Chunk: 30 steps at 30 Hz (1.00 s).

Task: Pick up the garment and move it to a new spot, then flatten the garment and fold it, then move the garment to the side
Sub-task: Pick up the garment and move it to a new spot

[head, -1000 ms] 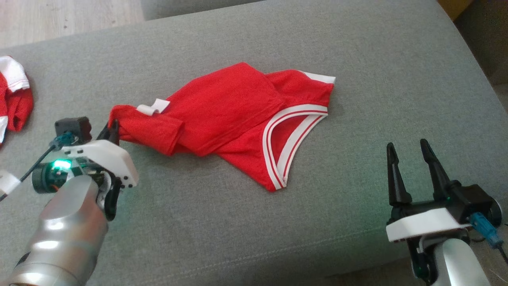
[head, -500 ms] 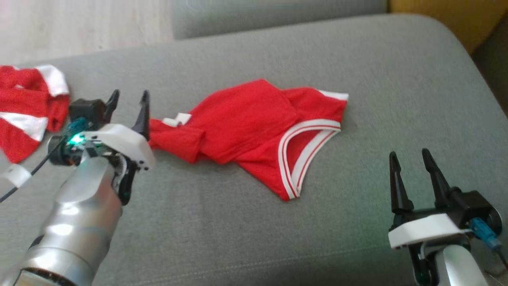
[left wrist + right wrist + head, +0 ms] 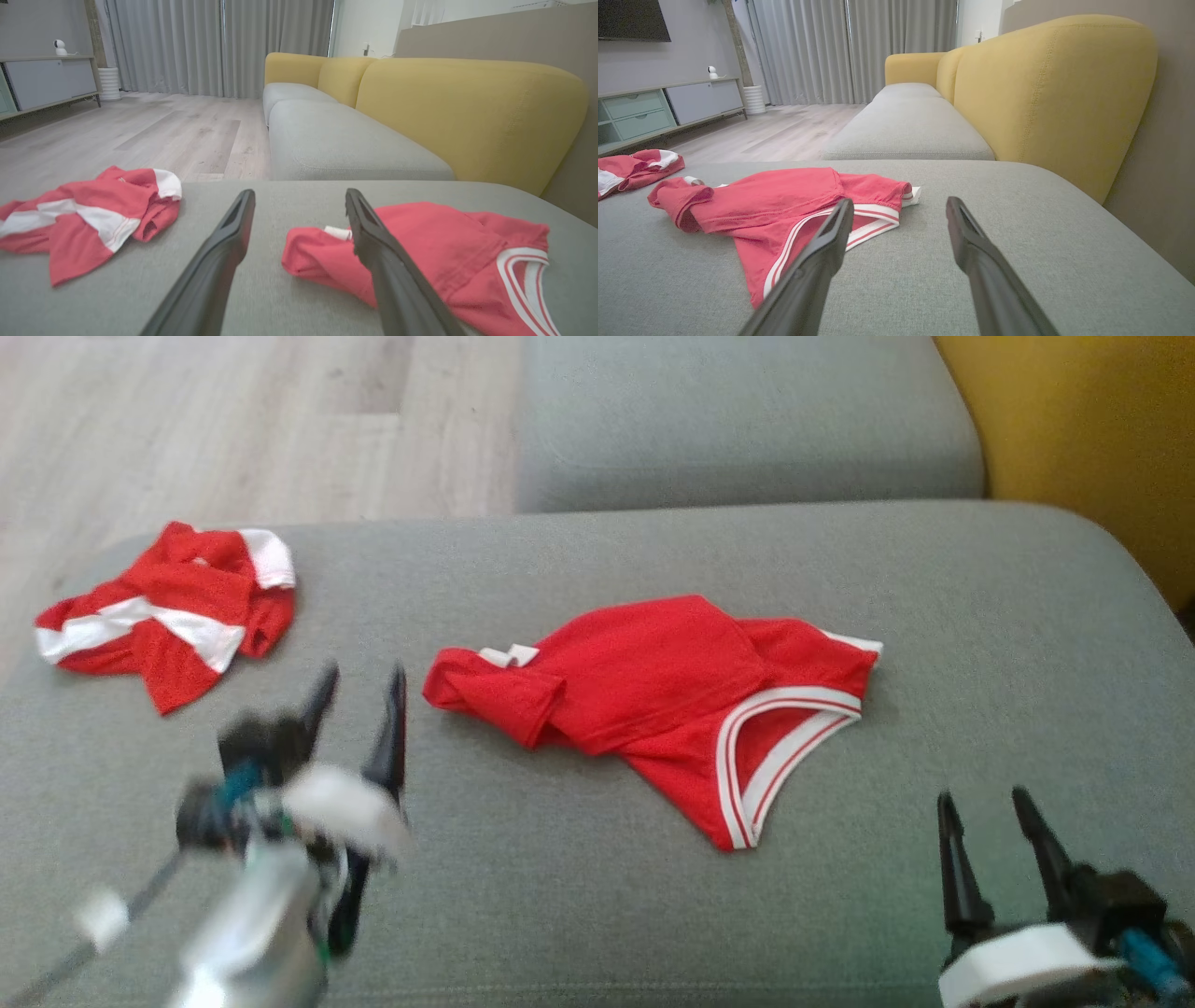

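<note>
One red garment (image 3: 653, 700) lies crumpled mid grey cushion (image 3: 560, 896), probably its new spot, with room around for flattening. Left gripper (image 3: 364, 670) sits just left of its bunched end, jaws wide and empty. The right gripper (image 3: 982, 796) waits near right, also spread. Second shirt (image 3: 168, 616) sits far left.

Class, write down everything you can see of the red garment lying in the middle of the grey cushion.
The red garment looks like thin knit cloth. It is crumpled and partly folded over itself, not flat. A curved white trim with red stripes edges an opening on its right side, and a small white tag shows near its rolled left end. It rests on the grey cushion. The open left gripper is near that end, not touching it.
</note>
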Tool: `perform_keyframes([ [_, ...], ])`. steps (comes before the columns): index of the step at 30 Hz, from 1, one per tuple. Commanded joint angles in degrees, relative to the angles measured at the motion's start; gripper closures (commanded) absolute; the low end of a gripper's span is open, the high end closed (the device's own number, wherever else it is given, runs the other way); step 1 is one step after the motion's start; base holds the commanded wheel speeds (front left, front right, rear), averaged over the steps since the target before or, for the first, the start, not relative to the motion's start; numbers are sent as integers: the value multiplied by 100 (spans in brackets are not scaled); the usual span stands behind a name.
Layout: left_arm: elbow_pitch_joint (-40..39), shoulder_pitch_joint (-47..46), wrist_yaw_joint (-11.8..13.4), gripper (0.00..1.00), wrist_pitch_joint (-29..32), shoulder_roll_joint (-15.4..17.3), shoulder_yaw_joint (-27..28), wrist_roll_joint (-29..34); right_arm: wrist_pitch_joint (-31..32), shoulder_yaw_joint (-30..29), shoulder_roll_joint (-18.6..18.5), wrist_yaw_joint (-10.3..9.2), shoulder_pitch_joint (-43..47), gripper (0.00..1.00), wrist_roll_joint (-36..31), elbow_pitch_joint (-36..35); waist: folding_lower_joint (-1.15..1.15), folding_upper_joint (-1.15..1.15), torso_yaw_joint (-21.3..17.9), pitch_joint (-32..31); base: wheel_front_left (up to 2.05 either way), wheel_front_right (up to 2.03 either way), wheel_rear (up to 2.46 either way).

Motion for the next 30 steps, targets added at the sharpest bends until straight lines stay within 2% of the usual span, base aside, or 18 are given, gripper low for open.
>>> perform_keyframes([
  [1, -402, 97, 98, 0, -66, 236, 273, 63, 24, 128, -33, 43, -74, 0, -9, -230, 1, 0, 140, -138, 0, 0, 0],
  [7, -1538, 1445, 536, 0, -67, 541, 492, 118, 81, 208, -33, 43, 202, 0, 60, -341, 1, 0, 206, -226, 0, 0, 0],
  [8, -1891, 1829, 708, 0, -67, 601, 540, 136, 75, 233, -33, 43, 260, 0, 106, -348, 1, 0, 224, -245, 0, 0, 0],
  [11, -2358, 2293, 996, 0, -67, 690, 661, 186, 57, 286, -33, 43, 308, 0, 190, -335, 1, 0, 234, -263, 0, 0, 0],
  [17, -3120, 2933, 1414, 0, -67, 611, 1062, 211, -18, 317, -33, 43, 233, 0, 270, -237, 1, 0, 219, -304, 0, 0, 0],
  [30, -3537, 3173, 1463, 0, 66, 572, 889, 340, -102, 396, -33, 43, 92, 0, 295, 21, 1, 0, 174, -306, 0, 0, 0],
])
